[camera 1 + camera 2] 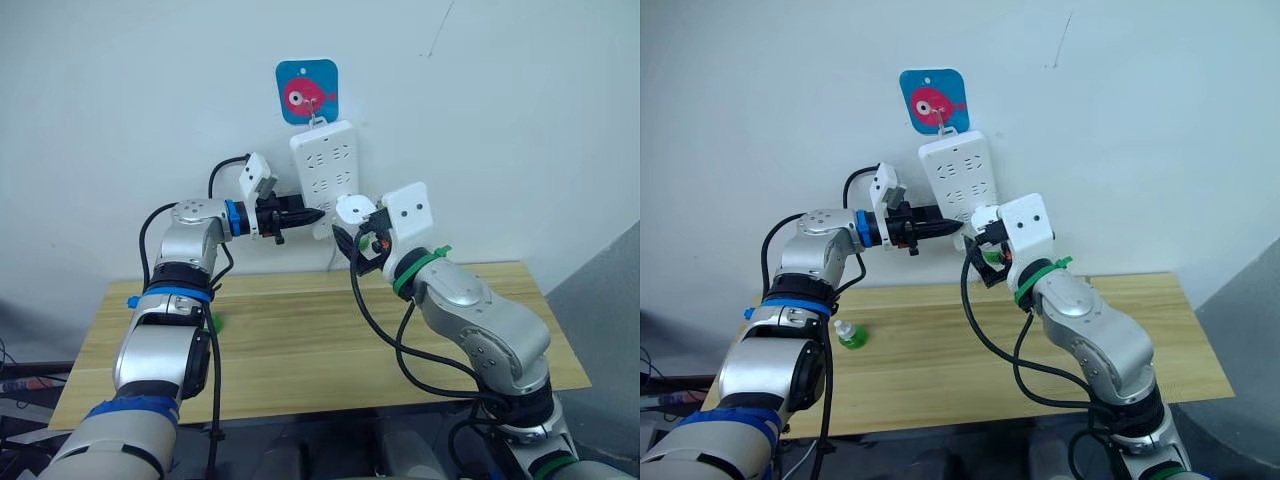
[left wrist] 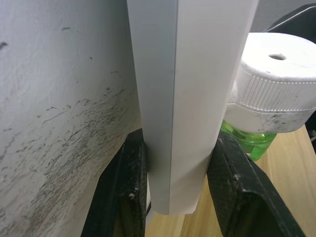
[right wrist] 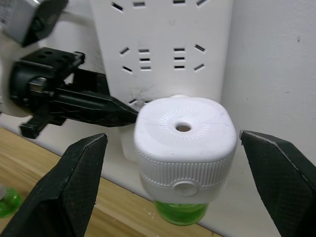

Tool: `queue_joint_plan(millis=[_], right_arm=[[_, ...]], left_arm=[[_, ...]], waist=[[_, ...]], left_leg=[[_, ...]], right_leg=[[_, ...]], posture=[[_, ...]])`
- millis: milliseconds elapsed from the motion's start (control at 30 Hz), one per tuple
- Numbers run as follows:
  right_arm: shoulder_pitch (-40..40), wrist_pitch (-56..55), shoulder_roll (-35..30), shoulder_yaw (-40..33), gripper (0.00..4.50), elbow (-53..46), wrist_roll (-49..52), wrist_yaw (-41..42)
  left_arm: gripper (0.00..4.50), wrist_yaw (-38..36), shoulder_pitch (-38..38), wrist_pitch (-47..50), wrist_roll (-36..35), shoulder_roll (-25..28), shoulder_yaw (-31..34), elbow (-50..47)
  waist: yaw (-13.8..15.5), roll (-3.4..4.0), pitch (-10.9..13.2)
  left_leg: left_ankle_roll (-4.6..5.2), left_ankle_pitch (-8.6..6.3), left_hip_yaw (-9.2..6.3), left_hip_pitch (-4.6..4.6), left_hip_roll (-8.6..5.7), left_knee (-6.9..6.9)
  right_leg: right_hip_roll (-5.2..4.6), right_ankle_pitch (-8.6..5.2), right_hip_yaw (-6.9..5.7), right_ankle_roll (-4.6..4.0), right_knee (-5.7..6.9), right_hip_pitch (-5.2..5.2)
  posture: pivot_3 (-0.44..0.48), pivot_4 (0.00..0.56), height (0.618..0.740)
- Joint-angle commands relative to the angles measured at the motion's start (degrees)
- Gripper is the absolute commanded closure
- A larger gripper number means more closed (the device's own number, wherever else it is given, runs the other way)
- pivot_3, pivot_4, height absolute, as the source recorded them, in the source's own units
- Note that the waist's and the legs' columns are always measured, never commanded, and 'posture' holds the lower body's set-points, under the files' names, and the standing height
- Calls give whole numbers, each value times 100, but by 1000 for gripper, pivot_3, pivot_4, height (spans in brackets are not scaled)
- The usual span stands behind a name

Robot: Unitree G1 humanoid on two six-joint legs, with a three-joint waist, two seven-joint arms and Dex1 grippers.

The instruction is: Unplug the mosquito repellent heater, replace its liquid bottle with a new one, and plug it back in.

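Two black fingers of the right gripper (image 3: pixel 170 190) are spread wide, one on each side of the mosquito repellent heater (image 3: pixel 183 143), and they are not touching it. That little white heater is plugged into the bottom of the power strip (image 1: pixel 324 175) on the wall. Its liquid bottle (image 3: pixel 180 212) is green and hangs under the heater. Over on the other side, the left gripper (image 2: pixel 175 190) pinches the edge of the power strip between its fingers (image 2: pixel 123 190) to hold it steady. Down on the wooden table (image 1: pixel 1060 340), the new one (image 1: pixel 849 335) with its white cap stands by itself, far from the heater. I think the job has only just begun: the heater is not pulled out yet, the bottle is not swapped, and plugging back in comes last.
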Motion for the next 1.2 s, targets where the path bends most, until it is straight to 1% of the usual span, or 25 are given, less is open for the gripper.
queue_joint_plan(millis=[33,267,367,433,467,633,767,800,967,1067,1200], right_arm=[[-192,-75,178,-130,0,145,-178,43],[-396,-190,435,-304,0,671,-362,212],[-428,-227,524,-356,613,712,-415,282],[-426,-210,568,-377,1306,706,-442,325],[-420,-190,584,-379,1556,695,-460,347],[-350,-94,611,-377,1549,565,-492,413],[-18,537,349,-468,1549,-320,-273,548],[27,710,272,-471,1549,-529,-222,593],[61,1381,29,-500,1549,-1199,-56,792],[33,1637,7,-649,1549,-1415,-13,848],[-15,1744,124,-986,1549,-1485,-19,865]], left_arm=[[3214,-43,12,-1,-90,-35,-30,-263],[3214,-36,45,16,-90,-38,-17,-310],[3214,-36,52,5,-88,-40,-15,-307],[3214,-33,57,1,-88,-43,-12,-303],[3214,-29,59,4,-91,-46,-9,-303],[3214,13,84,-5,-88,-77,-2,-315],[3214,226,120,-158,46,-73,-29,-270],[3214,299,123,-225,93,-67,-39,-232],[3214,468,130,-356,168,-47,-82,-159],[3214,539,158,-409,186,-29,-89,-187],[3214,396,323,-299,2,30,-23,-474]], waist=[[-4,0,0],[-8,1,0],[-9,1,0],[-9,1,0],[-10,1,0],[-13,1,0],[9,1,0],[16,1,0],[-24,2,0],[-25,2,0],[-62,2,0]], left_leg=[[0,0,0,0,0,0],[0,0,0,0,-1,-2],[0,0,-2,0,-1,-2],[0,0,-3,0,0,-3],[0,0,-3,0,0,-3],[0,0,-2,0,-1,-3],[0,0,-9,-2,-2,-3],[-1,0,-17,-9,-6,-3],[2,-2,-13,-20,-16,-3],[2,-1,-16,-11,-15,-1],[2,1,-12,7,-15,1]], right_leg=[[0,0,0,0,0,0],[-2,0,-1,0,0,-1],[-3,0,-3,0,1,-1],[-3,0,-4,0,2,-1],[-3,0,-3,0,2,-2],[-4,0,-4,0,3,-2],[-6,0,-7,0,2,-2],[-11,0,-13,0,-2,-2],[-22,0,-8,1,-6,-14],[-20,0,-12,2,1,-6],[-17,2,-8,5,4,10]], posture=[[-162,134,730],[-162,134,730],[-162,134,730],[-162,134,730],[-162,134,730],[-160,133,730],[-163,132,730],[-177,134,730],[-184,136,730],[-186,136,730],[-189,135,730]])
